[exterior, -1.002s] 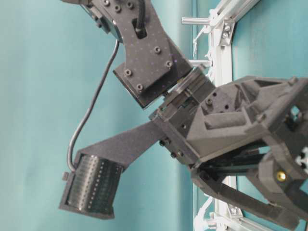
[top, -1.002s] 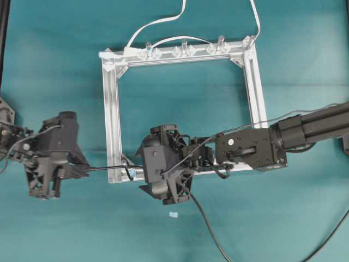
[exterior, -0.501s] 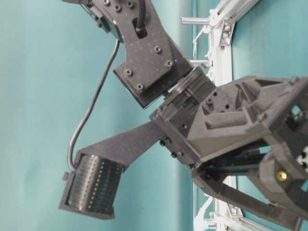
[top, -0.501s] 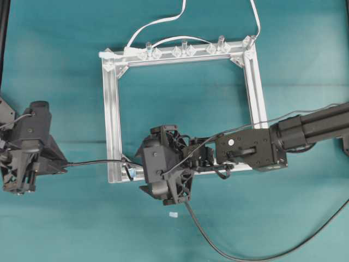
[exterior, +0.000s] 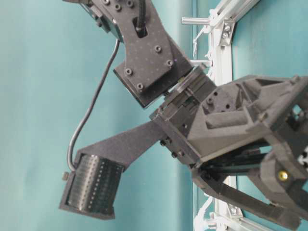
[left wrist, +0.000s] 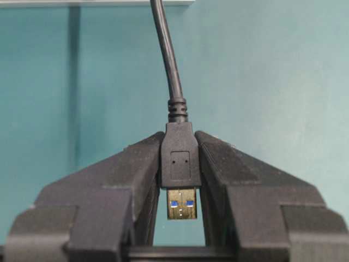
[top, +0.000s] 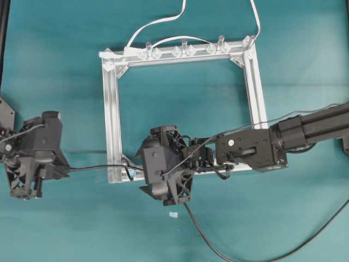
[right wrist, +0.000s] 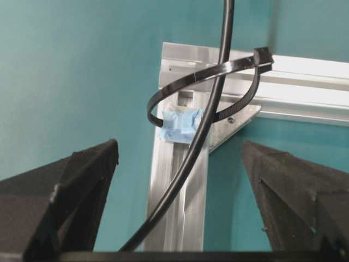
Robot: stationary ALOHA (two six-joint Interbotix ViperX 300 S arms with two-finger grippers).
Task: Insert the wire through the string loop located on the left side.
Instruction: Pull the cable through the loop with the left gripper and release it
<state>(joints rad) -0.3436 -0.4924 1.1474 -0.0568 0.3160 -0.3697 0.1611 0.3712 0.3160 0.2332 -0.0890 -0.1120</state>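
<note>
The wire (top: pixel 98 167) is a thin black cable that runs from my left gripper (top: pixel 64 171) rightward through the string loop (top: pixel 130 172) at the bottom-left corner of the aluminium frame (top: pixel 112 109). It passes under my right gripper and trails off to the bottom right. In the left wrist view my left gripper (left wrist: pixel 180 164) is shut on the wire's USB plug (left wrist: pixel 179 158), metal tip pointing back toward the wrist. In the right wrist view the string loop (right wrist: pixel 163 93) sits on a blue pad, and the wire (right wrist: pixel 210 125) passes through it. My right gripper (right wrist: pixel 179 150) stands open just behind the loop, holding nothing.
White cables (top: pixel 158 22) leave the frame's top rail, which carries several clear clips (top: pixel 182 50). A small white scrap (top: pixel 173 214) lies on the teal table below my right gripper. The right arm (top: pixel 305 131) stretches in from the right edge.
My left gripper pulled the plug away to the left, then came back a little to the right. More wire has slid through the loop, and the trailing wire has swung toward the right edge. The right gripper stayed put.
</note>
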